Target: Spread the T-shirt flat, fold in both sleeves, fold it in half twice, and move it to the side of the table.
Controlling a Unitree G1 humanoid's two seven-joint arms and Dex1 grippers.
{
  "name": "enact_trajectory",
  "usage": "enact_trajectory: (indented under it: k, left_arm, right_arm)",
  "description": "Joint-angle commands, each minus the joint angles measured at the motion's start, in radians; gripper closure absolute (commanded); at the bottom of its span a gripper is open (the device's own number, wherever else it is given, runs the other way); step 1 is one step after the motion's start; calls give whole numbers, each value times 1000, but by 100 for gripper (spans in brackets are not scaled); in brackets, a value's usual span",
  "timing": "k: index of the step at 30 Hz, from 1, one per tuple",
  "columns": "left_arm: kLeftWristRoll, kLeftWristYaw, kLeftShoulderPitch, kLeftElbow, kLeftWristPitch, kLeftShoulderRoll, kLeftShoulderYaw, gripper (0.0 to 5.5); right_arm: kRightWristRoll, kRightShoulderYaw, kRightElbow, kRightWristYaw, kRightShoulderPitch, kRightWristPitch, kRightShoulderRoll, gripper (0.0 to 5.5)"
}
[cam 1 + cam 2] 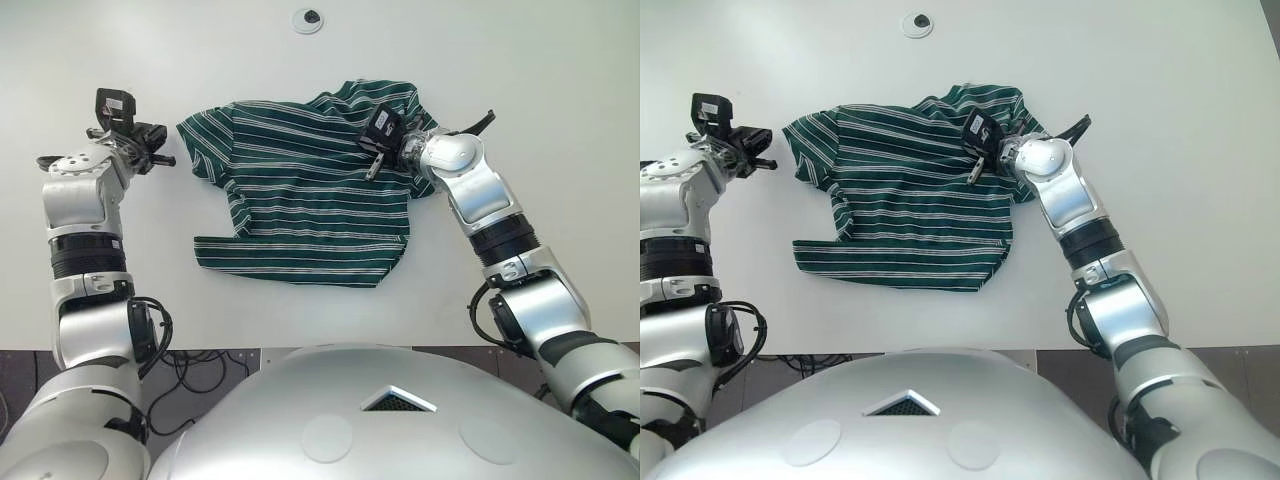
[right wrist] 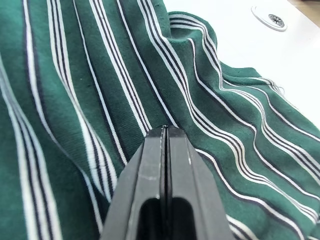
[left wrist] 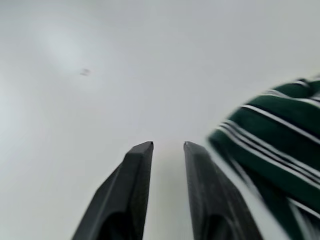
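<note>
Bright, even light fills the scene; the white desk [image 3: 60, 50] shows a soft sheen, and the shirt [image 1: 300, 200] casts only a faint shadow.

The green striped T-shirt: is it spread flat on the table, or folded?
Not flat. The green striped T-shirt lies open but rumpled on the white table, with bunched folds along its far edge.

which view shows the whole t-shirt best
The left eye view: the whole T-shirt lies in frame; the right eye view matches. The left wrist view catches one striped edge, the right wrist view a close patch of stripes.
</note>
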Motion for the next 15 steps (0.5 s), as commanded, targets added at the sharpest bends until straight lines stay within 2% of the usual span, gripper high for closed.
enact_trajectory:
  k: [1,4,6,11,15]
  left_arm:
    - [7,-102,-131,-5,-112,-2,-66,368]
    - [47,-223,-233,41,-166,-53,-203,368]
    - [82,-259,-294,167,-215,-104,-264,368]
    - [162,-303,-372,442,-307,-183,-357,368]
    - [182,-334,-378,502,-328,-182,-366,368]
  right_arm:
    - [-48,37,59,12,62,42,-6,550]
    - [-58,42,79,14,49,29,6,550]
    - [-63,46,96,15,35,19,16,550]
    - [-66,55,113,15,23,0,23,550]
    - [-69,55,120,11,21,-6,25,550]
